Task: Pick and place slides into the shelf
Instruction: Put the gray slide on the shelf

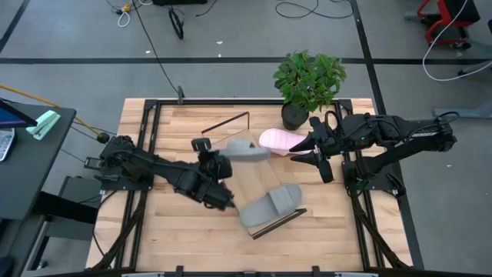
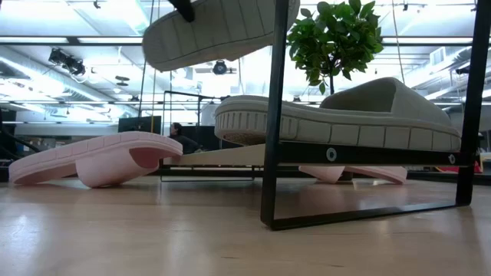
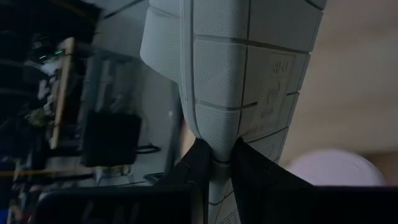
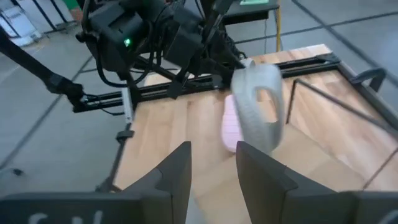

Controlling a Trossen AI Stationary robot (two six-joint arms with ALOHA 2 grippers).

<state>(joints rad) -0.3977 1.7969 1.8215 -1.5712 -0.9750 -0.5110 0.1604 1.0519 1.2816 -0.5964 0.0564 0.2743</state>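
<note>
1. We judge the placing step is in hand: our left gripper (image 1: 223,161) pinches a grey-green ridged foam slide (image 1: 247,150) by its sole edge, held aloft over the flat light-wood shelf (image 1: 254,185).
2. Next we need to hand it over to our right gripper.
3. Our right gripper (image 1: 321,156) waits, jaws apart, near a soft pale pink slide (image 1: 280,141).

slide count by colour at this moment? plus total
Grey-green slides: 2, one on the shelf at, one up in the left end effector at
Pink slides: 2, on the tabletop, at and
Total: 4
</note>
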